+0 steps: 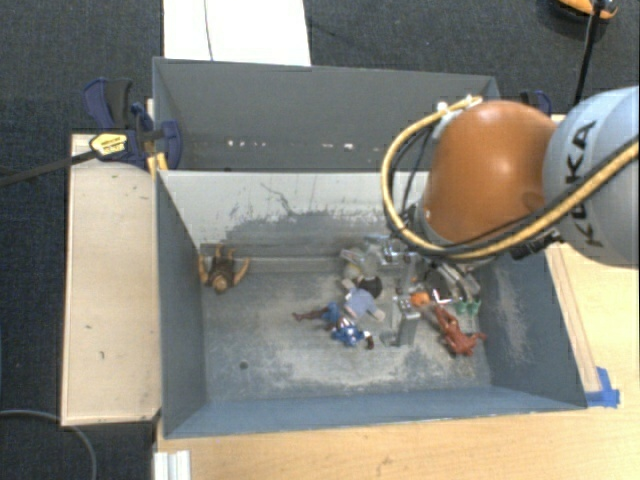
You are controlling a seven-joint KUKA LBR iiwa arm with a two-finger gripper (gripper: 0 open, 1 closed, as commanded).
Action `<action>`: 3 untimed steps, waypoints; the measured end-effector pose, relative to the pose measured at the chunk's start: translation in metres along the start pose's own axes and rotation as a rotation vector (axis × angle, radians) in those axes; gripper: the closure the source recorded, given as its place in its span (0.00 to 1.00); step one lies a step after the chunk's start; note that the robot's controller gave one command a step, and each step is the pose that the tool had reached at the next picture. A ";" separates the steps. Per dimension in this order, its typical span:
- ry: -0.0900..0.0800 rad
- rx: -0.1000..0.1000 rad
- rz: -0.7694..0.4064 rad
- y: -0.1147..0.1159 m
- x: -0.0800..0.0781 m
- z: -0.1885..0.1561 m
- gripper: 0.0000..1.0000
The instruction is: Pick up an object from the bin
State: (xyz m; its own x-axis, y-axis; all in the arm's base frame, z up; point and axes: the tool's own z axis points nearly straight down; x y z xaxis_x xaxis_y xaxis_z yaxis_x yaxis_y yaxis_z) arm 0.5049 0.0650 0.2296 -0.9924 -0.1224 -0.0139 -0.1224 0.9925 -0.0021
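Observation:
My gripper (pixel 405 316) hangs low over the right middle of the bin floor, partly under the arm's orange cover. Just left of it lies a pale blue and white toy piece (pixel 362 304), with a small blue figure (pixel 348 335) a little nearer the front. To its right lies a reddish-brown toy animal (pixel 456 334) with a small green piece (pixel 468 309) beside it. A grey-white object (pixel 358 261) sits behind the gripper, near the back wall. I see nothing held in the gripper.
A thin dark red toy (pixel 314 315) lies left of the blue figure. A tan toy figure (pixel 222 268) rests alone against the back left wall. Bare bin floor spreads across the left and front.

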 end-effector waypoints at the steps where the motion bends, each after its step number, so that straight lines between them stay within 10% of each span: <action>1: 0.019 -0.004 0.029 0.004 -0.064 0.072 1.00; 2: 0.017 -0.004 0.028 0.004 -0.065 0.072 0.00; 3: 0.017 -0.004 0.028 0.004 -0.065 0.072 0.00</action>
State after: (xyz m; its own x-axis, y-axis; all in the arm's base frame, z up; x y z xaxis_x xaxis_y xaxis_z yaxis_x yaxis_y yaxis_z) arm 0.5694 0.0770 0.1588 -0.9955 -0.0948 0.0030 -0.0948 0.9955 0.0017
